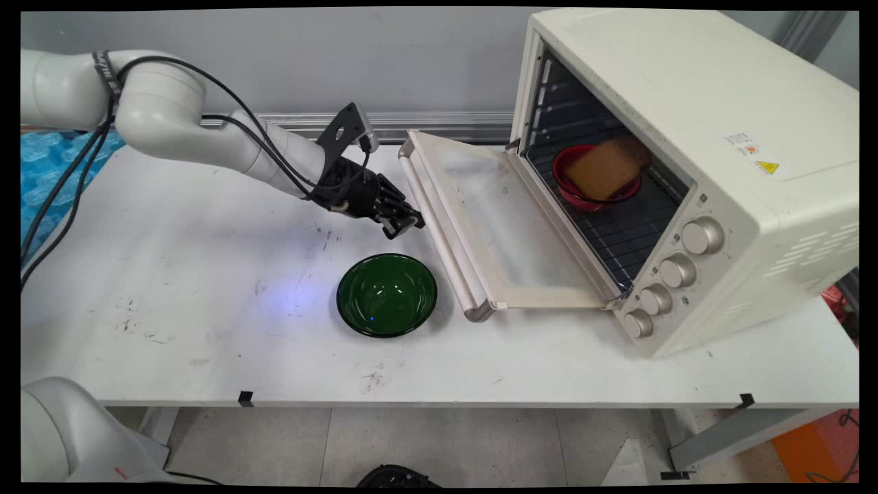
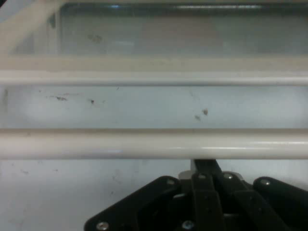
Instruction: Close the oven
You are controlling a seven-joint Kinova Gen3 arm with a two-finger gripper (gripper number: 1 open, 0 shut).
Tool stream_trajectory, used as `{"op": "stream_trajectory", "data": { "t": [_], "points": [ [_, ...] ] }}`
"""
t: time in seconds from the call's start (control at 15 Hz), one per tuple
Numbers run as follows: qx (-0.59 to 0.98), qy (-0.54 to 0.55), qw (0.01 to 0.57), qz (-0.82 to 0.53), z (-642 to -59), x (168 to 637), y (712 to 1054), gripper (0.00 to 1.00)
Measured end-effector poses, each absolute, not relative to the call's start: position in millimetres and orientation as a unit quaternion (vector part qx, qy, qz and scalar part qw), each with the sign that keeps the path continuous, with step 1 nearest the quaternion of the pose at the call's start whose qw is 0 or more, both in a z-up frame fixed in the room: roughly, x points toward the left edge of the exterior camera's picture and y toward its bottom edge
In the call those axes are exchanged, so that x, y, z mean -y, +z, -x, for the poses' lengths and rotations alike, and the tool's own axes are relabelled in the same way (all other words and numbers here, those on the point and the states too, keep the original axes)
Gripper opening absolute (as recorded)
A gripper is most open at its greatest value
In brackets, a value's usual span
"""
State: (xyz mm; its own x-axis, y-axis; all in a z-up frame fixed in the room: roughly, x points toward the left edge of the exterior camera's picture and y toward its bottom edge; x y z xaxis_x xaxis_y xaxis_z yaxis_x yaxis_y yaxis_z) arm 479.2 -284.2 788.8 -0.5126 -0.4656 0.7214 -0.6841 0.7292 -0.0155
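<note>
My gripper (image 1: 406, 224) is shut with nothing in it and hovers just left of the handle (image 1: 439, 233) of the toaster oven's door (image 1: 507, 226), which lies folded down and open. In the hand view the cream handle bar (image 2: 154, 143) runs across just beyond my gripper (image 2: 202, 168), very close. The cream toaster oven (image 1: 686, 103) stands at the right. On its rack sits a red bowl (image 1: 583, 195) holding a brown slice of bread (image 1: 607, 168). An empty green bowl (image 1: 386, 295) rests on the table below my gripper.
The white table (image 1: 171, 274) is scuffed in places. Blue bubble wrap (image 1: 48, 158) lies off its far left edge. The oven's knobs (image 1: 675, 269) face the front left. Black cables hang from the arm at left.
</note>
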Motion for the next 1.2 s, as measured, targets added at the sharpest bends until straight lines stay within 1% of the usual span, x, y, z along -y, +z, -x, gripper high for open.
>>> {"op": "stream_trajectory", "data": {
  "t": [0.67, 1.2],
  "points": [
    [0.847, 0.157, 0.387, -0.329, -473, 284, 791, 0.0],
    [0.839, 0.171, 0.412, -0.31, -464, 296, 811, 0.0]
  ]
}}
